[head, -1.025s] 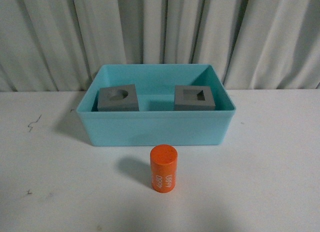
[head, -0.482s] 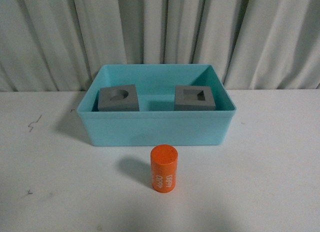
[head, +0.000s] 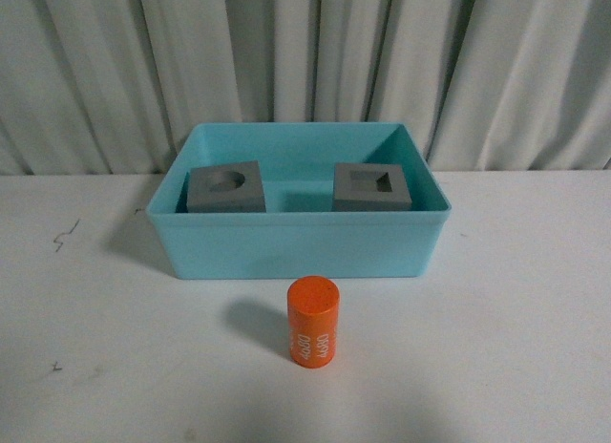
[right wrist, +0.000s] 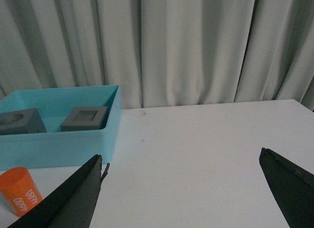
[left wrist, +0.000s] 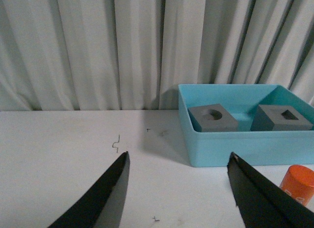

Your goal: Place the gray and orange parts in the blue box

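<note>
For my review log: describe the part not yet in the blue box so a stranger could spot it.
Find the turquoise box on the white table. In front of its near wall, not touching it, an orange cylinder stands upright. Unlike the two gray cubes inside the box, it is round with white lettering.

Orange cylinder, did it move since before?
The orange cylinder stays on its spot, and its white lettering faces the same way as before. The round-recess cube, the square-recess cube and the blue box did not move.
</note>
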You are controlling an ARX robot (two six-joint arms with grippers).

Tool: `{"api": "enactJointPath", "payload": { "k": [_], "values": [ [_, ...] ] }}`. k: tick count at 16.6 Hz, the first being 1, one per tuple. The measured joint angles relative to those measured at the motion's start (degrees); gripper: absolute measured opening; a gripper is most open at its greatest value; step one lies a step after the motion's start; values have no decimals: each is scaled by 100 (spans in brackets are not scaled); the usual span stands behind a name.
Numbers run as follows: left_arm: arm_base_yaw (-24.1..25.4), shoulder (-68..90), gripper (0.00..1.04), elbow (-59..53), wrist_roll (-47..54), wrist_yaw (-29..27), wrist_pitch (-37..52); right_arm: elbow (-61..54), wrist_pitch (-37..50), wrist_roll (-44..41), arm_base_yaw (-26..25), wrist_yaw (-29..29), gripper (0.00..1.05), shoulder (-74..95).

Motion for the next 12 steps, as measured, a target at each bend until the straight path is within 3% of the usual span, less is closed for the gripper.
{"api": "enactJointPath", "payload": {
  "k": [2, 4, 10, 11, 12],
  "values": [
    [0, 0, 84, 0, 2, 0, 0, 0, 0, 0, 0, -2, 98, 0],
    [0, 0, 100, 0, 7, 0, 0, 0, 0, 0, 0, 0, 98, 0],
    [0, 0, 98, 0, 4, 0, 0, 0, 0, 0, 0, 0, 98, 0],
    [0, 0, 98, 0, 4, 0, -2, 374, -1102, 334, 208, 713, 98, 428],
    [0, 0, 98, 0, 4, 11, 0, 870, -1554, 850, -7, 1357, 98, 1709]
  ]
}}
